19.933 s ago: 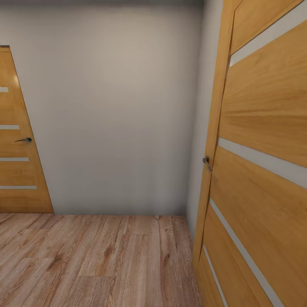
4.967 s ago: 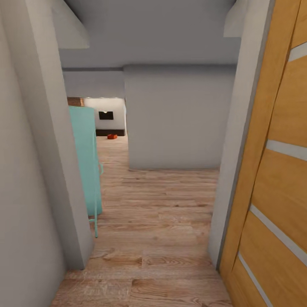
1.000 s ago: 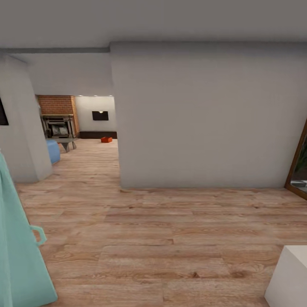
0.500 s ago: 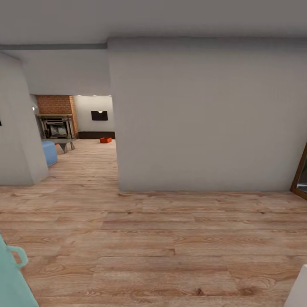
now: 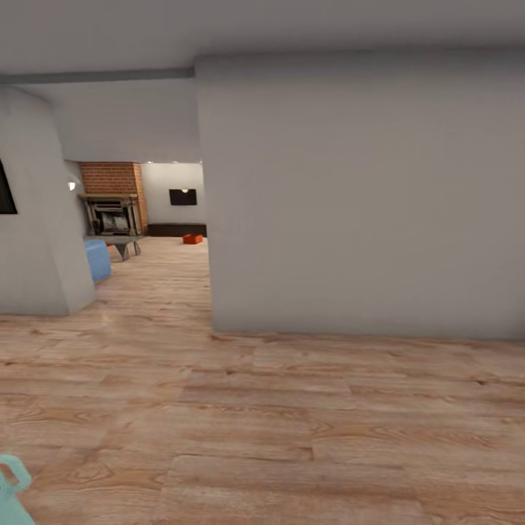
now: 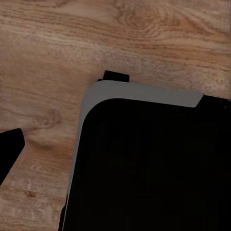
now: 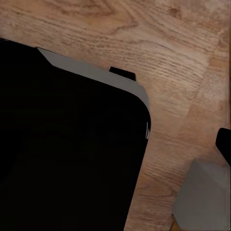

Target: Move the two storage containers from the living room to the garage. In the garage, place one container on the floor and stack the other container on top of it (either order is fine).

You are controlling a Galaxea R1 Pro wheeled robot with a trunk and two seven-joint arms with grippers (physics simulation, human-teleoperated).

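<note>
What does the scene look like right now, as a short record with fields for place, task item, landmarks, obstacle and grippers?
place: hallway of light wood-plank flooring, opening toward a far room
task item: one small orange-red rectangular bin on the far floor, near a dark low bench
landmarks: red brick fireplace; blue sofa corner; black wall screen
obstacle: large grey wall block straight ahead
grippers: both empty

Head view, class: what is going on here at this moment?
Nothing is being handled. The robot stands on light wood-plank flooring facing a grey wall block. Past its left edge, far off in the living room, one small orange-red rectangular plastic bin sits on the floor near a brick fireplace.
</note>
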